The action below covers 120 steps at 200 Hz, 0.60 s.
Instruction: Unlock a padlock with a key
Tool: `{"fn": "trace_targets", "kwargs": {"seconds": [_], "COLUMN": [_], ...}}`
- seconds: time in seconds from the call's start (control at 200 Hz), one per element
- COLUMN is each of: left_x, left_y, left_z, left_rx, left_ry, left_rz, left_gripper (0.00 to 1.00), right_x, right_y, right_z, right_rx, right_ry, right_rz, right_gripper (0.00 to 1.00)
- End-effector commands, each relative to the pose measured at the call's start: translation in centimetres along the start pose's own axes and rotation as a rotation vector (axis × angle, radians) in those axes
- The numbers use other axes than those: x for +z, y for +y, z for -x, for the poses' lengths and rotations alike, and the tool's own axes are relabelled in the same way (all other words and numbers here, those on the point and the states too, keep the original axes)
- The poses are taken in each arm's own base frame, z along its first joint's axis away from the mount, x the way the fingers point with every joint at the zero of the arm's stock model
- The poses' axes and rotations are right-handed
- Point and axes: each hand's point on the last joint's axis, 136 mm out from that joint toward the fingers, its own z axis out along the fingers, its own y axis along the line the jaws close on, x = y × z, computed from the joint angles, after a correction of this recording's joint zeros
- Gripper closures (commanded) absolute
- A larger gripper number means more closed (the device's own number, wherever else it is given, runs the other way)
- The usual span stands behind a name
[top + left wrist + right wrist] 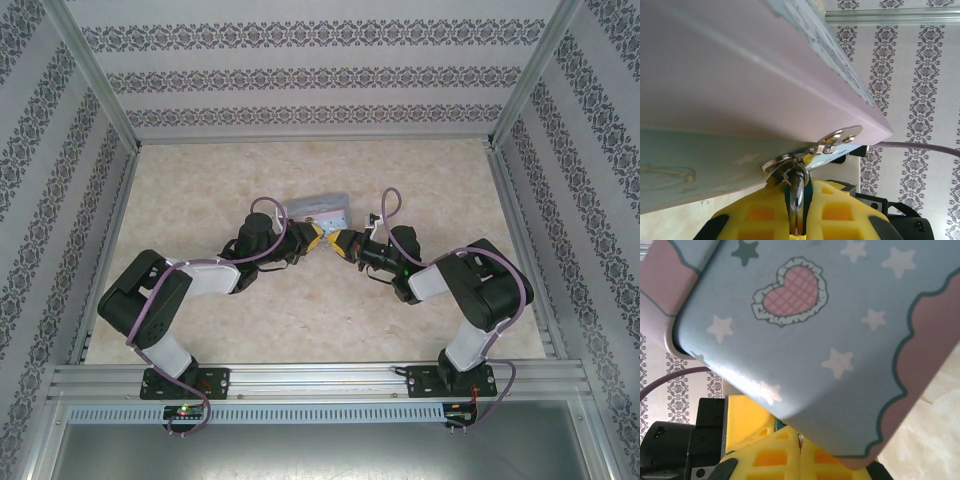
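In the left wrist view, the padlock [809, 192] shows as a teal sliver. Its metal shackle [797, 197] is hooked through the hasp [836, 139] of the tin box [740, 75]. My left gripper [797, 212] is shut on the padlock, yellow fingers pressed to both sides. In the right wrist view, my right gripper [800, 452] is shut on the key [799, 439], a thin metal edge between the yellow fingers. The key's tip points at a teal edge of the padlock [778, 425]. From above, the left gripper [318, 241] and right gripper [340, 243] meet tip to tip.
The pastel tin box [322, 211] with stars and a heart hangs just behind both grippers above the beige table [300, 330]; it looms close over the right gripper [840, 340]. Patterned walls enclose the table on three sides. Purple cables loop over both wrists.
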Motion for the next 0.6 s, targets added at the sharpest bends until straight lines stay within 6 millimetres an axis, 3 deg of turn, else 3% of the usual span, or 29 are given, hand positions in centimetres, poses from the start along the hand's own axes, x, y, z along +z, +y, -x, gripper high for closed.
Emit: {"fn": "trace_targets", "kwargs": {"seconds": [0.0,0.1,0.31,0.595], "left_x": [0.6,0.9,0.7,0.3], "left_y": [-3.5,-3.2,-3.1,-1.5], "left_z": [-3.8,-3.7,-4.2,-3.6], "left_rx": [0.065,0.062,0.077,0.092], "left_ry": [0.174,0.171,0.197,0.162], "left_rz": [-0.126,-0.124,-0.12,-0.002], "left_gripper": [1.0,1.0,1.0,1.0], "right_x": [1.4,1.0,-0.6,-1.2], "right_y": [2.8,2.3,-0.2,0.1], "right_z": [-1.1,-1.2,1.0,0.4], "right_rx": [-0.062,-0.065,-0.028,-0.054], "right_ry": [0.058,0.049,-0.037,-0.025], "right_rz": [0.074,0.058,0.003,0.006], "right_gripper": [1.0,1.0,1.0,1.0]}}
